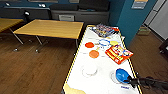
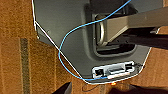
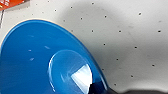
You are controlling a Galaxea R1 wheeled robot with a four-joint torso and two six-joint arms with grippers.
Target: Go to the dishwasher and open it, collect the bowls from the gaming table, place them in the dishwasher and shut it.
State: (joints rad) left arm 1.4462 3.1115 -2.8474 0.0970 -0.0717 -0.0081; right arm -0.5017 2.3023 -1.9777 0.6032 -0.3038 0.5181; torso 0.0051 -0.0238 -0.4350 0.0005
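Right gripper (image 1: 130,80) | apparently touching blue bowl (image 1: 122,74) rim | grip state unclear

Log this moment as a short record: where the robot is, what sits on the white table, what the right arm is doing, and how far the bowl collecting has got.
place: beside the white table with the yellow rim, wooden floor around it
bowls on table: blue bowl near the front edge; a white bowl to its left
other items: red game box, a patterned box at the far end
right gripper: at the blue bowl's rim; grip cannot be judged
right wrist view: blue bowl close up on the speckled tabletop
progress: bowls on the table, none lifted
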